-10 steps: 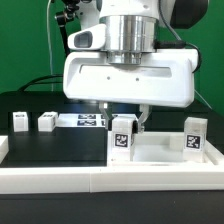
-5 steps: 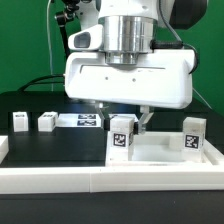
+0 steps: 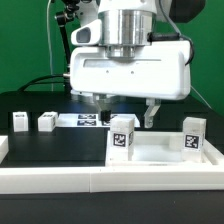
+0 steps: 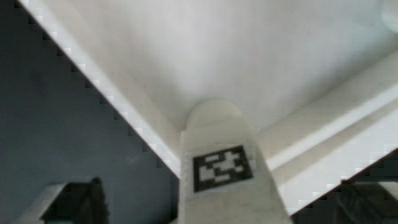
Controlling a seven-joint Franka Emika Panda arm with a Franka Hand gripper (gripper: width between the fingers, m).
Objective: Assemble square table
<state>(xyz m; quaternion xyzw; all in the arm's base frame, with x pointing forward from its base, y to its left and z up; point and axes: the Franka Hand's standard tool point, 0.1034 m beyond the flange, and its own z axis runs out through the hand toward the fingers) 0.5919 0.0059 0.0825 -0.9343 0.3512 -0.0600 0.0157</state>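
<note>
The white square tabletop [image 3: 165,152] lies at the exterior view's right. One white tagged leg [image 3: 122,137] stands upright at its near-left corner, and a second leg [image 3: 194,135] stands at its right. Two more legs [image 3: 19,121] [image 3: 46,121] lie on the black table at the left. My gripper [image 3: 125,110] hangs above the first leg, open and empty, with its fingers [image 3: 150,113] spread to either side and clear of the leg. In the wrist view the tagged leg [image 4: 221,160] stands between my dark fingertips [image 4: 71,203], against the tabletop [image 4: 231,60].
The marker board [image 3: 85,121] lies flat behind the gripper. A long low white border wall [image 3: 100,182] runs along the front. A green backdrop and cables are behind the table.
The gripper has risen away from the upright leg and its fingers now stand wide apart. The leg stays standing on the tabletop corner.
</note>
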